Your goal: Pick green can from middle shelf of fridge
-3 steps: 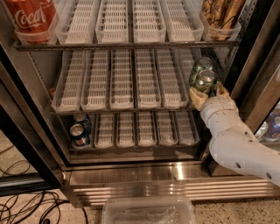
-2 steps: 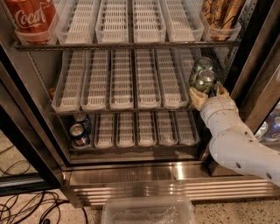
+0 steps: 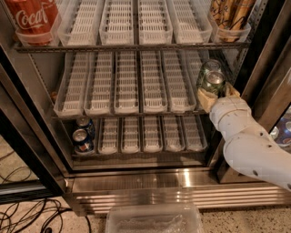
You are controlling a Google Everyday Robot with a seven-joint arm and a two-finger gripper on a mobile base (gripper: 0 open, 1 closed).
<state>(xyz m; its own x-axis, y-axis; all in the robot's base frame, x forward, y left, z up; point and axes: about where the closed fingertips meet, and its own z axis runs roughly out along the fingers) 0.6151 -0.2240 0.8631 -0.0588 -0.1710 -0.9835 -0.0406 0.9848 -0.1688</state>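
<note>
Two slim pale-green cans are one behind the other at the right end of the middle shelf (image 3: 127, 86) of the fridge (image 3: 159, 182). The front green can (image 3: 214, 81) hides part of the rear one (image 3: 208, 67). My gripper (image 3: 218, 94) reaches in from the lower right on its white arm (image 3: 248, 145). It sits at the base of the front green can, with tan parts showing on either side of it. The can is held just off the shelf.
A red Coca-Cola can (image 3: 32, 18) stands top left and brown cans (image 3: 229, 13) top right. Two blue cans (image 3: 82, 139) stand on the bottom shelf at the left. The dark door frame (image 3: 268, 59) is close beside my arm. A clear plastic bin (image 3: 154, 220) and cables (image 3: 27, 214) lie on the floor.
</note>
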